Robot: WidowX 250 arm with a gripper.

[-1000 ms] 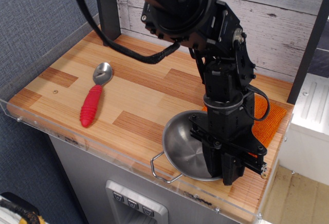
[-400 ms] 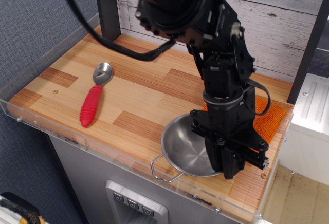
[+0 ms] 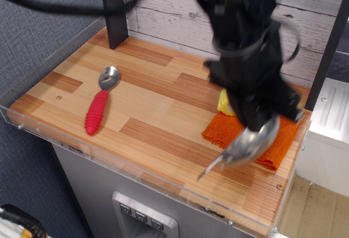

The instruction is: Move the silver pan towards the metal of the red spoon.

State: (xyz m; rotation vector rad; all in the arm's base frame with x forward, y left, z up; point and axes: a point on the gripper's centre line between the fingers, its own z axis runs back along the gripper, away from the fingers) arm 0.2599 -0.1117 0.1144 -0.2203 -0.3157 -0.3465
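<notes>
Red spoon [image 3: 100, 103] lies at the left of the bench [image 3: 158, 112], its metal end pointing far. An orange cloth [image 3: 229, 130] sits right of middle. My hand [image 3: 260, 122] grips the silver pan [image 3: 252, 144] by its rim, tilted and lifted off above that cloth. I'd level it, carry it left and set it down just short of the spoon's metal.

single cam, high front-right, angled down, mid-range, table [image 3: 158, 112]
</notes>
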